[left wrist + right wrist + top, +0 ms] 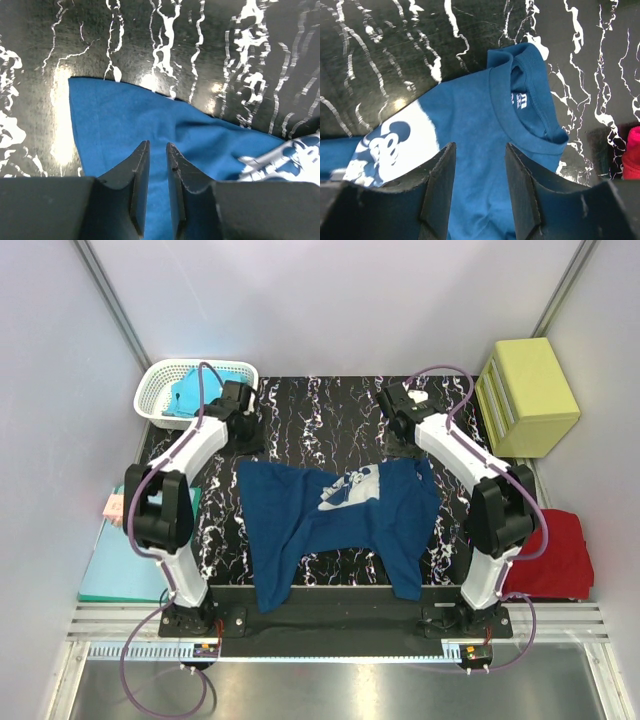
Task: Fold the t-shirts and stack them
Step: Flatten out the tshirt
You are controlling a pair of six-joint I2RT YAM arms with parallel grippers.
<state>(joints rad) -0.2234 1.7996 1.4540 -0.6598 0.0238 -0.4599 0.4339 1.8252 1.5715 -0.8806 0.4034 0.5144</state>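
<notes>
A navy blue t-shirt [330, 520] lies crumpled on the black marbled table [320, 410], its pale mouse print [352, 488] facing up. My left gripper [245, 435] hovers at the shirt's far left corner. In the left wrist view its fingers [157, 145] stand over the blue cloth [125, 120] with only a narrow gap, and nothing is caught between them. My right gripper [400, 425] is at the far right. In the right wrist view it [480, 146] is partly open above the shirt [470, 110], just below the collar [530, 115] and right of the print [385, 145].
A white basket [155, 390] with a turquoise t-shirt [190, 390] stands at the far left. A yellow drawer box [527, 395] is at the far right. A red t-shirt [555, 555] lies right of the right arm. A teal clipboard [120, 560] lies left of the left arm.
</notes>
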